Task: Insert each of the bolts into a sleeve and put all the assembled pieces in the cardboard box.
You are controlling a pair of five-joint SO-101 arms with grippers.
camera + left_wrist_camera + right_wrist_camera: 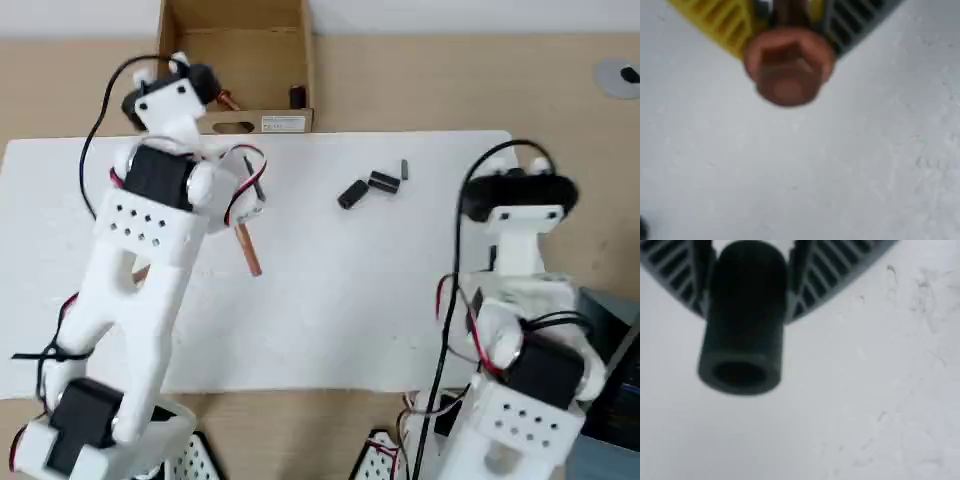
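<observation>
My left gripper (790,15) is shut on a copper bolt (788,67), whose head faces the wrist camera between a yellow finger (715,20) and a grey one. In the high view that bolt (249,250) hangs slanted over the left part of the white mat, below the left gripper (244,218). My right gripper (747,270) is shut on a black sleeve (743,330), its open end towards the camera, just above the mat. Two loose black sleeves (352,194) (384,182) lie on the mat's far middle. The cardboard box (166,60) stands at the far left.
The white mat (330,310) covers most of the table. A small dark pin-like piece (404,169) lies beside the loose sleeves. Inside the box I see a copper piece (226,100) and a dark piece (297,96). The right arm (515,215) stands over the mat's right edge.
</observation>
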